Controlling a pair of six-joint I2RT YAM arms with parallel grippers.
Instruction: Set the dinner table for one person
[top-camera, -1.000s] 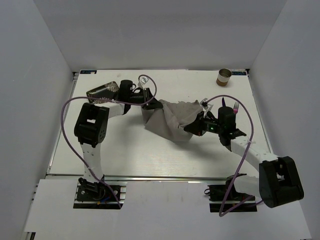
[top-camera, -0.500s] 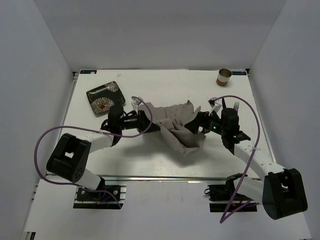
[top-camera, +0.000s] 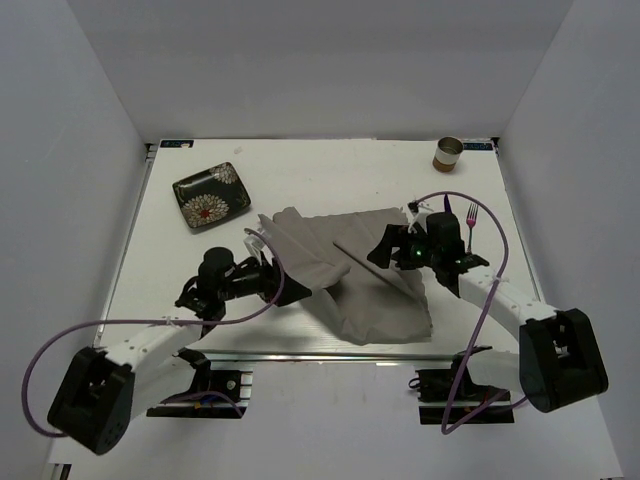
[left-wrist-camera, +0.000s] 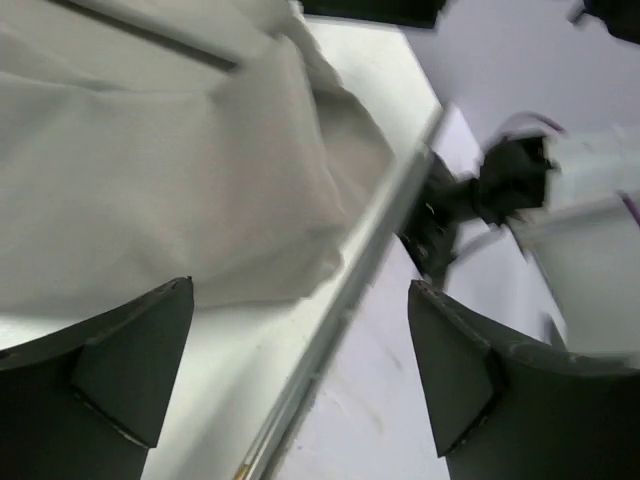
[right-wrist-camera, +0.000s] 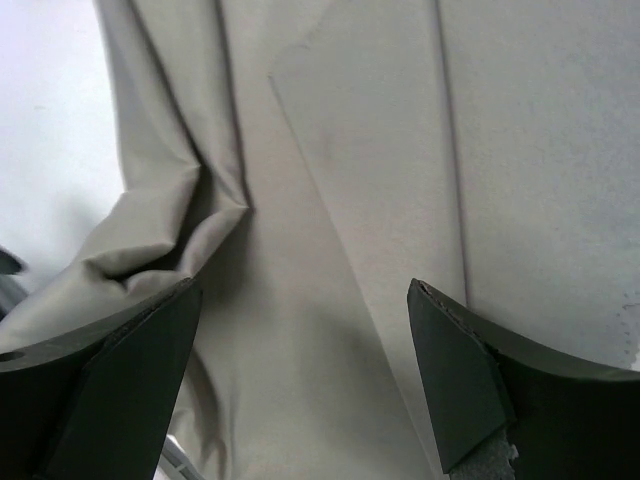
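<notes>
Top external, one dinner table (top-camera: 330, 165), one placemat (top-camera: 365, 285), one plate (top-camera: 210, 195)

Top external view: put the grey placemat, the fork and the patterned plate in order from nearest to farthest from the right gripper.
1. The grey placemat: right beneath the right gripper, in the middle of the table.
2. The fork: on the right side, beyond the gripper's wrist.
3. The patterned plate: far left, on the other side of the placemat.

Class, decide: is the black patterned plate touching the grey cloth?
Apart. The top view shows bare white table between the plate and the nearest corner of the cloth.
</notes>
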